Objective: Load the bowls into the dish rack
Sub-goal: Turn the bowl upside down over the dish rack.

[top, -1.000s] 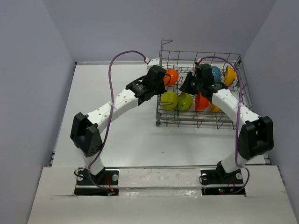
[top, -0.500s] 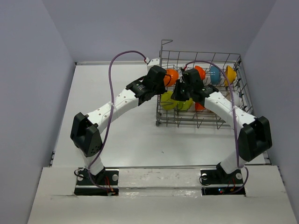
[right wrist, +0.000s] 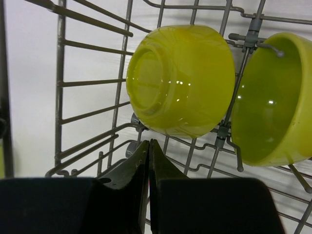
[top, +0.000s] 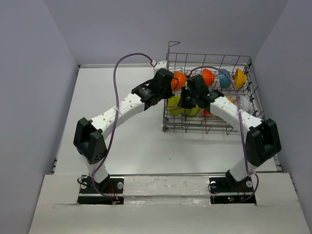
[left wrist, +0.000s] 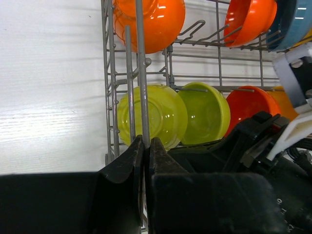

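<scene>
Pose: white-and-black left arm reaches forward and right, black left gripper pinched on an upright wire of the grey wire dish rack. White-and-black right arm bends forward-left; black right gripper closed tight, empty.

Glossy, smooth bowls in a grey metal-wire dish rack on a matt white table.

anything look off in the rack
Nothing spilled or damaged; the bowls sit on edge in the dish rack. One oddity: the left gripper pinches an upright wire of the rack's side, not a bowl.
</scene>
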`<state>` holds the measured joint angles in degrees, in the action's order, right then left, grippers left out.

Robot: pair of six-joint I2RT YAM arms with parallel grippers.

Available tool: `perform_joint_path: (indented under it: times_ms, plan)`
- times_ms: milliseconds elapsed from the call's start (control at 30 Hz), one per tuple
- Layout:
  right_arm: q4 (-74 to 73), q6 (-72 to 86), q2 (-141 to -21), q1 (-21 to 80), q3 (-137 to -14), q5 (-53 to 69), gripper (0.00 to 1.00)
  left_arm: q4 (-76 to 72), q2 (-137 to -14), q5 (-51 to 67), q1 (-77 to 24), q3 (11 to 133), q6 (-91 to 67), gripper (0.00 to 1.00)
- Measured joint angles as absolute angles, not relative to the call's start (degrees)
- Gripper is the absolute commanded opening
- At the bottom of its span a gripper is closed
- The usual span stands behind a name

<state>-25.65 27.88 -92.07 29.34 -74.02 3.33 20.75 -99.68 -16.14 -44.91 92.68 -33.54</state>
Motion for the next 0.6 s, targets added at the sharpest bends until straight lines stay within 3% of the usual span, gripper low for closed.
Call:
perform_joint_path:
  times_ms: [333,600]
  plan:
    - [-26.28,27.83,-94.02,29.34,-75.09,0.54,0.07,20.75,-99.68,-16.19,-44.93,92.68,-33.52,0.00]
    - [-26.61,27.79,-98.13,29.34,-85.14,-2.22,0.07,20.78,-99.66,-16.51,-44.99,92.66,-33.50,0.00]
